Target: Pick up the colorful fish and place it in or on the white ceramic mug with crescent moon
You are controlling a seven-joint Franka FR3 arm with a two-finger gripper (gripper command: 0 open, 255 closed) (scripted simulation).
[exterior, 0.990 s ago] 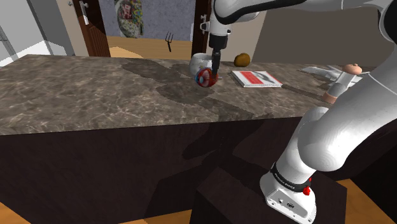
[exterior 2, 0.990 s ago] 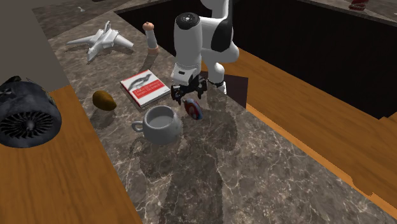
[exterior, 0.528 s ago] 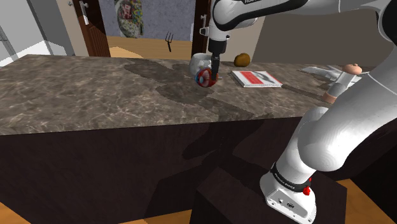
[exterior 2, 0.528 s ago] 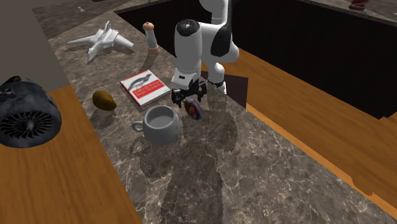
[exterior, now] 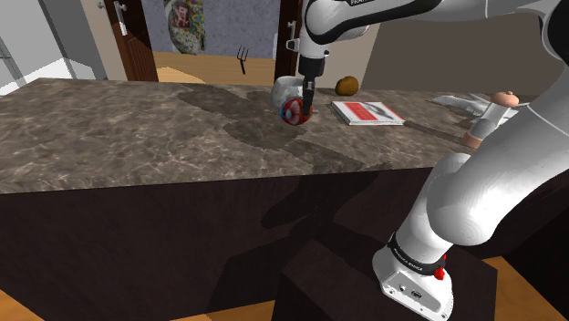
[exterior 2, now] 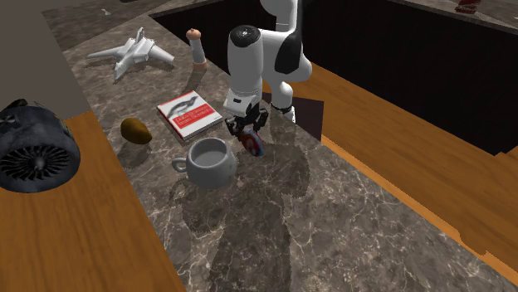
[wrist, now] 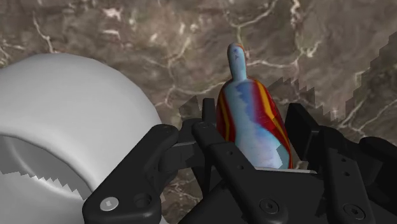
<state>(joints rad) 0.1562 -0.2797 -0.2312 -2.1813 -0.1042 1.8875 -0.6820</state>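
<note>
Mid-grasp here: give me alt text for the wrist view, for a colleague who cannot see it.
The black gripper is closed on a red, yellow and blue striped fish, its narrow end pointing away from the hand. A plain white mug sits close beside it on the brown marbled counter.

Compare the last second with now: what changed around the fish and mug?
The gripper closed its fingers in from a wide spread onto the colorful fish, now clasping it. The fish still rests on the counter beside the white mug; that mug and the book have not moved.
</note>
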